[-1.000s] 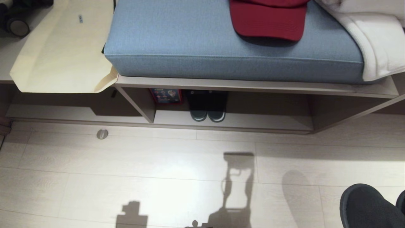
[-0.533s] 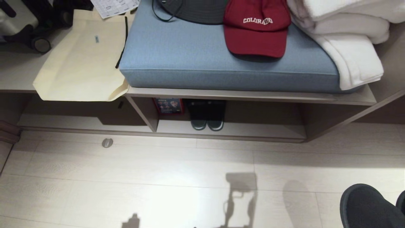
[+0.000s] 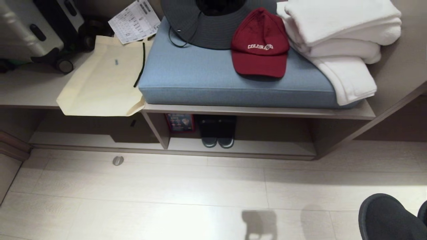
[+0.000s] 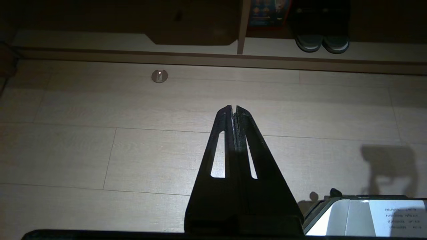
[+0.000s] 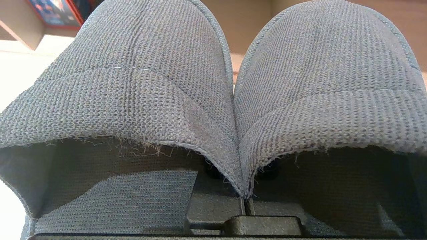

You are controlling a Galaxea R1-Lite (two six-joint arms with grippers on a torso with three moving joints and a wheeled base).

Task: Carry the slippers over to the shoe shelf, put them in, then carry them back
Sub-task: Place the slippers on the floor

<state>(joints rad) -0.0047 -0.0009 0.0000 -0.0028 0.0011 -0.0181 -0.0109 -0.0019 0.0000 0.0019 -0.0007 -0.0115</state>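
view tilted up; right gripper (image 5: 246, 208), mostly hidden, pinches cropped slippers (image 5: 213, 100).

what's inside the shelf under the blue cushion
In the shoe shelf, beside the divider: a pair of dark slides, toes outward, and a red-edged box. The back of the compartment is too shadowed to tell.

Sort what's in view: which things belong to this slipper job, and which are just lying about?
Job: slippers pinched in right hand; shoe shelf.
Lying about: second slipper pair inside the shelf, red cap, white towels, grey hat, cream bag, idle left hand.
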